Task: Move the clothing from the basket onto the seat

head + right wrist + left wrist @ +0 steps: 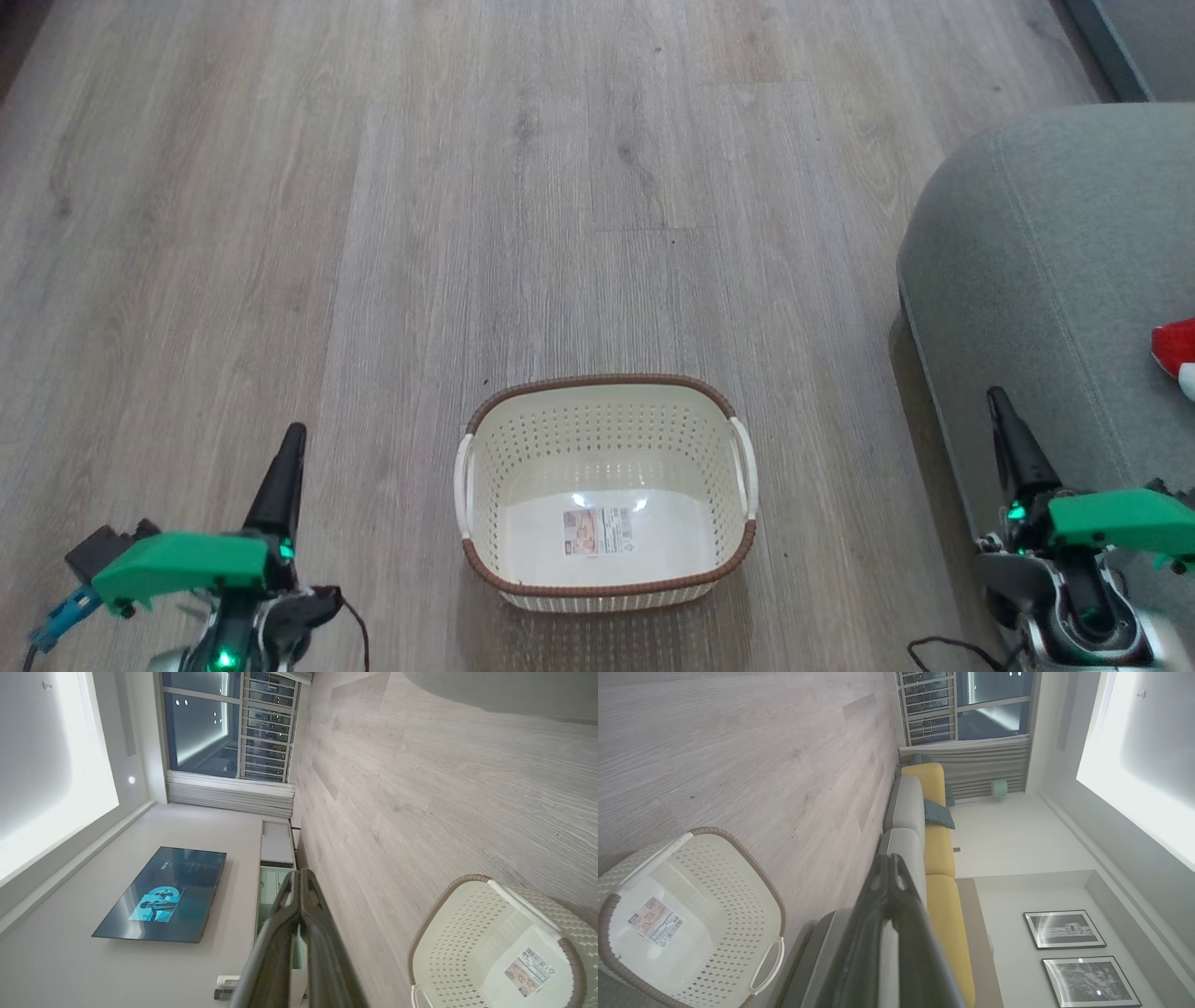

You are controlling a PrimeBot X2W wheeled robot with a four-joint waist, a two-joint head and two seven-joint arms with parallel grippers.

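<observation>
Red clothing (1178, 347) lay on the grey-green seat (1027, 280), at the far right edge of the head view, partly cut off. Basket (597, 381) stood on the pale wood floor (467, 187), near the seat but apart from it, its bare bottom and label (597, 532) showing. Left hand (293, 439) sat low to the basket's left, fingers pressed together, holding nothing. Right hand (996, 401) was over the seat's front edge, likewise closed tip to tip, gripping nothing, near the clothing but not touching it.
</observation>
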